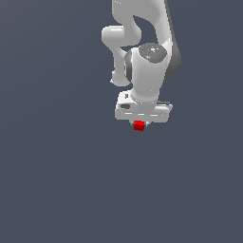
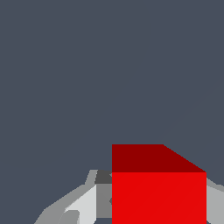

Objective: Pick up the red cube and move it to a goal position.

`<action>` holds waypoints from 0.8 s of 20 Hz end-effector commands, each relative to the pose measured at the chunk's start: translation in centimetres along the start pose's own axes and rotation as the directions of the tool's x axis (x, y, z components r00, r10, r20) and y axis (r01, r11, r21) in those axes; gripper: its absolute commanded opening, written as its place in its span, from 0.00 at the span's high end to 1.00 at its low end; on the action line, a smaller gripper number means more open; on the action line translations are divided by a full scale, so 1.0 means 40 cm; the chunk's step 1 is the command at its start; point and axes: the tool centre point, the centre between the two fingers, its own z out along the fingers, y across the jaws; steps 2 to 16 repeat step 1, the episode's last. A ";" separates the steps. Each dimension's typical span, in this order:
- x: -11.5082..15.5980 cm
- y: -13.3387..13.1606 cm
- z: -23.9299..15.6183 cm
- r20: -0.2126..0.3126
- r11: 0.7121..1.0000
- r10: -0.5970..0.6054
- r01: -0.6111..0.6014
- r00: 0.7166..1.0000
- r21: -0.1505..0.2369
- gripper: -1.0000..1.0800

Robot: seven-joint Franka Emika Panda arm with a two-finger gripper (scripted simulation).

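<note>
The red cube [image 1: 138, 126] sits directly under the white hand of my gripper [image 1: 139, 123], near the middle of the exterior view. In the wrist view the red cube [image 2: 157, 192] fills the space between the two fingers [image 2: 87, 203], and both pads touch its sides. The jaws are shut on the cube. The fingertips are mostly hidden behind the cube and the hand in the exterior view. I cannot tell how high the cube is above the floor. No goal marker shows in either view.
A plain dark grey-blue floor [image 1: 57, 180] fills both views. The white arm [image 1: 142, 42] rises behind the hand toward the top of the exterior view. No other objects show.
</note>
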 end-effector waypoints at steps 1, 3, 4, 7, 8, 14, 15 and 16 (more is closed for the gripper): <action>0.002 0.003 0.002 0.000 1.000 0.001 -0.001 1.000 0.000 1.00; 0.002 0.003 0.002 0.000 1.000 0.001 -0.001 1.000 0.000 1.00; 0.002 0.003 0.002 0.000 1.000 0.001 -0.001 1.000 0.000 1.00; 0.002 0.003 0.002 0.000 1.000 0.001 -0.001 1.000 0.000 1.00; 0.002 0.003 0.002 0.000 1.000 0.001 -0.001 1.000 0.000 1.00; 0.002 0.003 0.002 0.000 1.000 0.001 -0.001 1.000 0.000 1.00; 0.002 0.003 0.002 0.000 1.000 0.001 -0.001 1.000 0.000 1.00; 0.002 0.003 0.002 0.000 1.000 0.001 -0.001 1.000 0.000 1.00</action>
